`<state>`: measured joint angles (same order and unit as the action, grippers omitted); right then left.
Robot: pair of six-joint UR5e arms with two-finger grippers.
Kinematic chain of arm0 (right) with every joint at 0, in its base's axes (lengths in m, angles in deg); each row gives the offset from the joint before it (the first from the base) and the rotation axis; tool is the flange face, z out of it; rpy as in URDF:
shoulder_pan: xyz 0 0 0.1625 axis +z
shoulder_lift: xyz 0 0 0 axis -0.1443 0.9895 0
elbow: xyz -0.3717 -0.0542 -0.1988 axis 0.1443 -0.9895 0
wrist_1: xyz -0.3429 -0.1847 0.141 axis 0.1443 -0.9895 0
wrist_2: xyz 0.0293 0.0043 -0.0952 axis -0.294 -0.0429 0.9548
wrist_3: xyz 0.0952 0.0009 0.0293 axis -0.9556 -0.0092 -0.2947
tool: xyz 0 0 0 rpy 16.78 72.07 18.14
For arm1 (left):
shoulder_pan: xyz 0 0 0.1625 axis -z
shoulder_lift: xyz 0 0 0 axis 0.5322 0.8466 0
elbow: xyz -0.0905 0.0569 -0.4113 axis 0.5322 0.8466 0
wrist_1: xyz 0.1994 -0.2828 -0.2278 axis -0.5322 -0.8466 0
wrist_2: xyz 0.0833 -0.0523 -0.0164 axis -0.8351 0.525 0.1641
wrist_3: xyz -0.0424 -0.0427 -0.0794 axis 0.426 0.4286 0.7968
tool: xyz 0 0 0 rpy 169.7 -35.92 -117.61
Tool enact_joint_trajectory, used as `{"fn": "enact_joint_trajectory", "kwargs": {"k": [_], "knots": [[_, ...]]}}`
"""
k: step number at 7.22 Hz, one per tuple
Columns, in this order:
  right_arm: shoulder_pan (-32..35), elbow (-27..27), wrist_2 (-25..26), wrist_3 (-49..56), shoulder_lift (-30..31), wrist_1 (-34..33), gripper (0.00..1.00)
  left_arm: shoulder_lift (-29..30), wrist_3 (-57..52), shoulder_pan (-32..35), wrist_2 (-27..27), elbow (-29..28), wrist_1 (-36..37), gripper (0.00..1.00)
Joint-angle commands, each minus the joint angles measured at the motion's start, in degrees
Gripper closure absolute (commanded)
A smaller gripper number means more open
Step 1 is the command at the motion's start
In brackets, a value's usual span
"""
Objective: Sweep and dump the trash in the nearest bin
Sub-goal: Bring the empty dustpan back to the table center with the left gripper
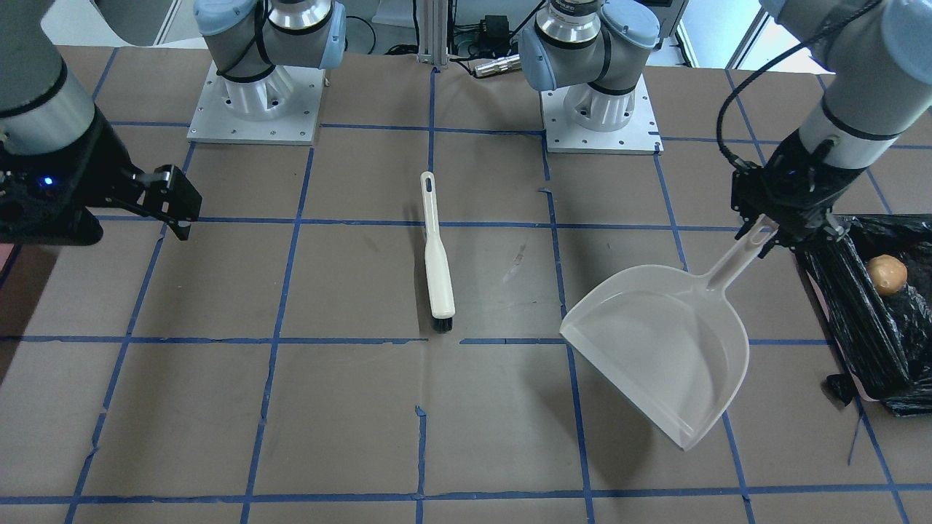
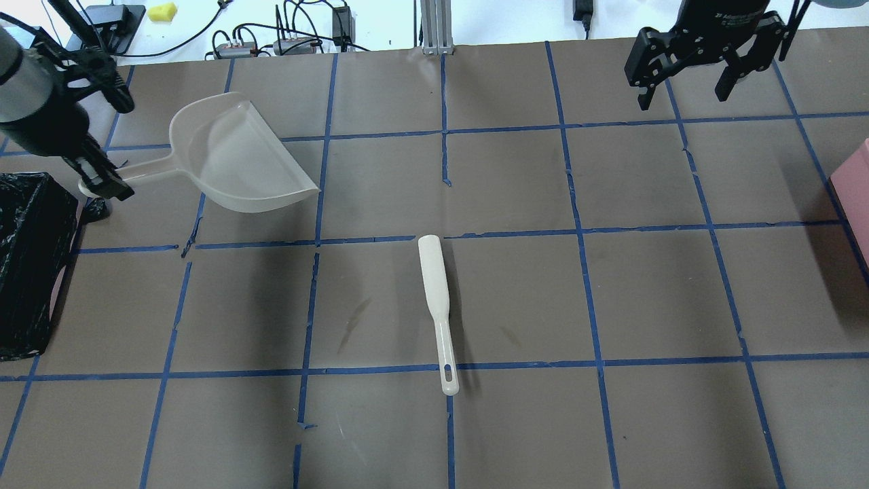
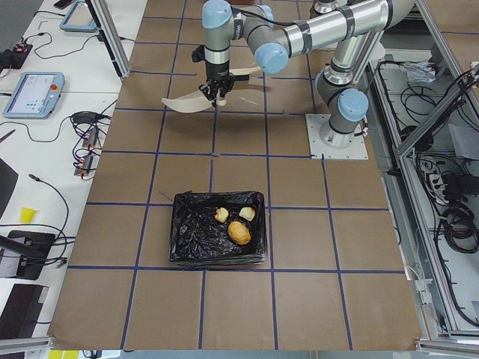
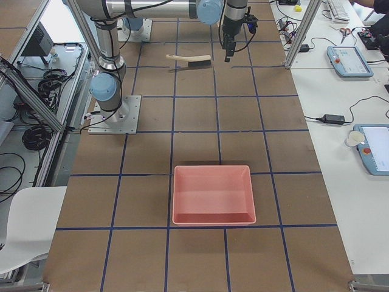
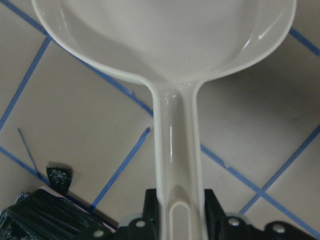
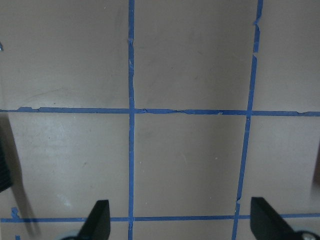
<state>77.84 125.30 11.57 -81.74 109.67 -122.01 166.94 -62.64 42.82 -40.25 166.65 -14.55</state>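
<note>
Two tools are in view, the left tool (image 2: 102, 187) and the right tool (image 2: 682, 98). One dustpan (image 2: 237, 156) is held in the left tool, and one brush (image 2: 434, 292) lies on the bench (image 2: 611, 305) between the tools. There are two bins: a lined bin (image 3: 187, 232) just beside the left tool, with three scraps in it, one potato (image 3: 239, 232) and two bread chunks (image 3: 221, 215) (image 3: 247, 213), and a pink bin (image 4: 213, 168) well apart from the right tool.

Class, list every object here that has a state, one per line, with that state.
White plastic dustpan: empty, held by its handle.
Left hand: shut on that handle.
Right hand: open, empty.
Cream long-handled brush: lying flat, not held.
Black-bag-lined bin: holds three food scraps.
Pink plastic tray: empty.
</note>
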Motion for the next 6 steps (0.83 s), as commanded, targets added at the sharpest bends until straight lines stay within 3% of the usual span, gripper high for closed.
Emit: {"fn": "enact_joint_trajectory", "kwargs": {"k": [1, 2, 3, 4, 6], "knots": [[1.04, 3.60, -0.74, -0.74, 10.96, 3.14, 0.00, 0.86, 17.51, 8.22, 0.51, 0.23, 0.09, 0.96], [1.58, 8.42, -1.09, -0.83, 13.81, -1.20, 0.00, 1.73, 25.08, 12.00, 0.52, 0.15, 0.61, 0.96], [1.84, 10.21, -1.36, -0.74, 13.66, -2.64, 0.00, 2.87, 32.20, 15.87, 0.43, 0.15, 1.84, 0.96], [2.28, 11.10, -6.84, -0.74, 13.31, -3.35, 0.00, 4.27, 40.19, 18.95, 0.52, 0.15, 4.02, 0.96], [2.02, 13.47, -7.00, -0.30, 12.35, -3.52, 0.00, 8.83, 51.64, 23.53, 0.78, -0.11, 10.86, 0.96]]}}
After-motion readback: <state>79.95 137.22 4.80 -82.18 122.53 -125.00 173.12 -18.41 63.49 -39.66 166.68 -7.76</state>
